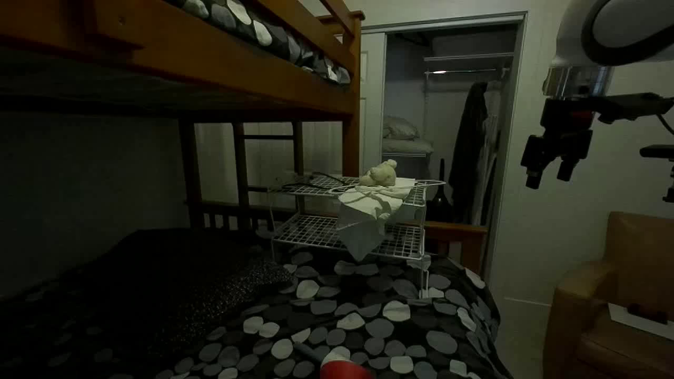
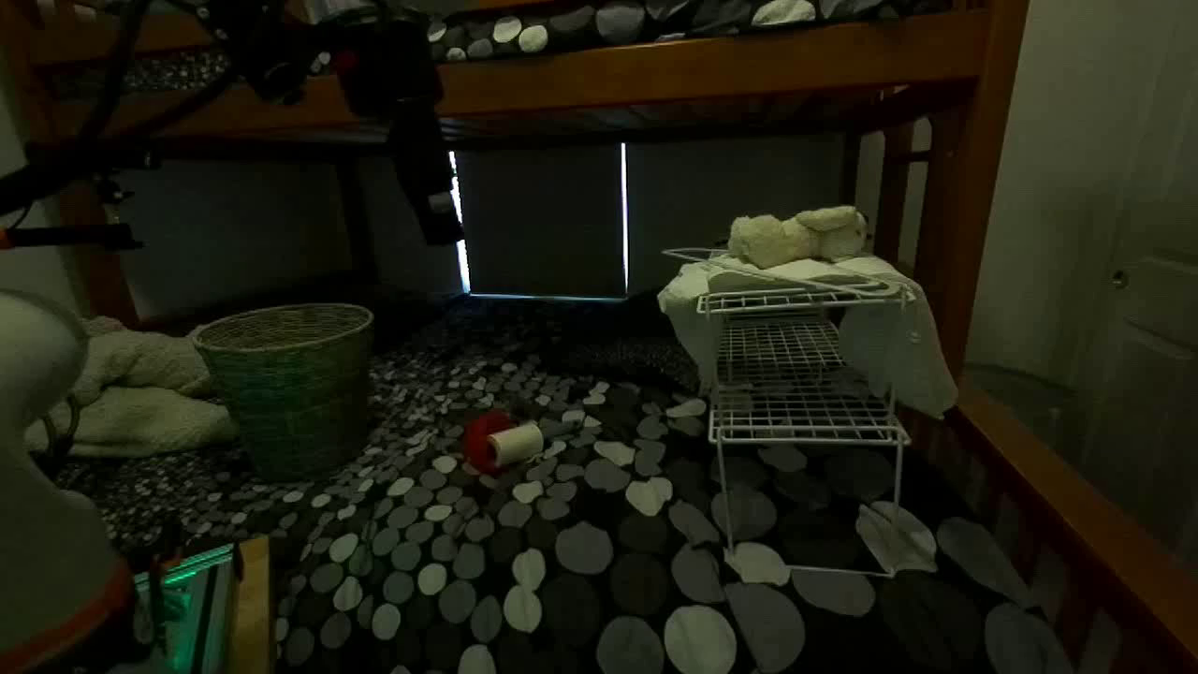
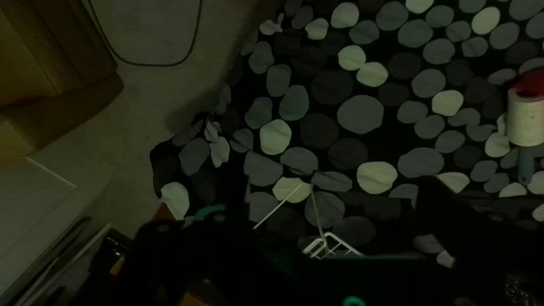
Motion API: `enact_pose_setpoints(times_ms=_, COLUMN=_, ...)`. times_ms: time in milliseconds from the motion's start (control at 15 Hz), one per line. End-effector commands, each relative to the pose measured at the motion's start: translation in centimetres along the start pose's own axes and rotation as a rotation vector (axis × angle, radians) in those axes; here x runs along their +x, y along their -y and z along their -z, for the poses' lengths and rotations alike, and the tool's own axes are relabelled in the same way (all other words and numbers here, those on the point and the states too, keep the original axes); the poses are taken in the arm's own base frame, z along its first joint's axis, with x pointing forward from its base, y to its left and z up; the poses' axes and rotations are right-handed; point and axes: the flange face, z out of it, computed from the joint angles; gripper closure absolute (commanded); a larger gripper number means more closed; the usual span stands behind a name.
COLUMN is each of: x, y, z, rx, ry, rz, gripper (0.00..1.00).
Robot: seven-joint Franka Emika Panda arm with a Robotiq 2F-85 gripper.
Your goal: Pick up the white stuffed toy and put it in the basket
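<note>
Cream plush, the stuffed toy (image 2: 794,240) lies on pale cloth (image 1: 364,227) atop the wire rack (image 2: 807,437), well apart from our pincer (image 1: 549,176), which stands wide and empty. We should descend over the toy's middle, close without pinching cloth, then lift clear before crossing to the basket (image 2: 292,402).

Home bedroom; bunk bed (image 2: 711,80); dotted bedding (image 1: 368,321); open closet (image 1: 444,118)
</note>
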Motion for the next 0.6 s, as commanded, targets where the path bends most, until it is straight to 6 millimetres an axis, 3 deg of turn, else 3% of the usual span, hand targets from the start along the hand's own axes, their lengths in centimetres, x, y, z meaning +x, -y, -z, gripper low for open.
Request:
enact_pose_setpoints(times_ms=0, x=0.02, y=0.01, z=0.04, rx=0.000, ry=0.001, rz=0.000, gripper=0.00)
enact_pose_setpoints(times_ms=533, x=0.42, y=0.48, z=0.02, rx=-0.018, ry=-0.037, rz=-0.038, gripper=0.00)
